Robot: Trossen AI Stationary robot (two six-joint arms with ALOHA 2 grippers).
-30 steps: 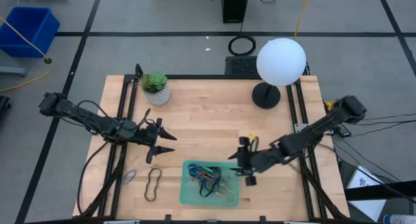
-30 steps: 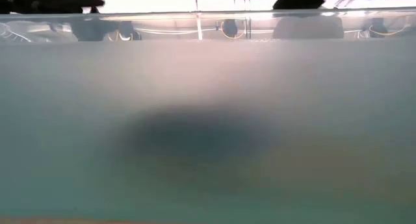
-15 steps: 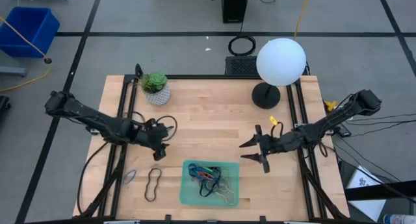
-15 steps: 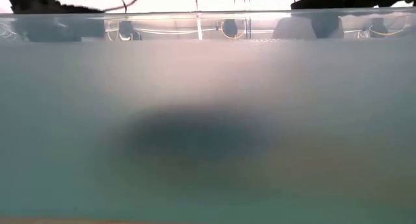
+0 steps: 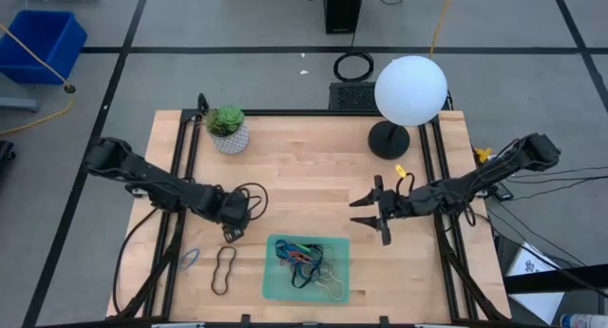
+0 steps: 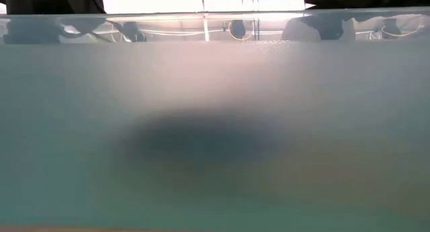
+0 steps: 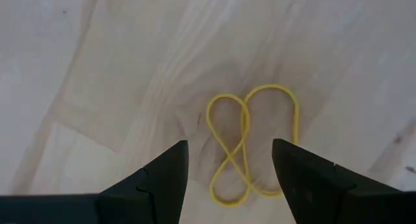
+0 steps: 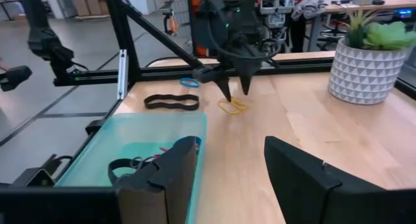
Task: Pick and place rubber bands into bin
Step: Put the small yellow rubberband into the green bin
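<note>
While the right gripper (image 5: 373, 215) waits wide and empty, the left gripper (image 7: 229, 175) hangs open, empty, over a yellow rubber band (image 7: 250, 141).

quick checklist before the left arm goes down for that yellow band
1. Left gripper open: ok, the jaws stand apart.
2. Yellow rubber band between the fingers' line: ok, it lies flat on the table, twisted into a figure eight.
3. Nothing already held by the left gripper: ok.
4. Right gripper out of the way: ok, it is open and empty over bare wood on the other side.
5. Green bin has room: ok, several bands inside.
6. Height above the band: a few centimetres.
</note>
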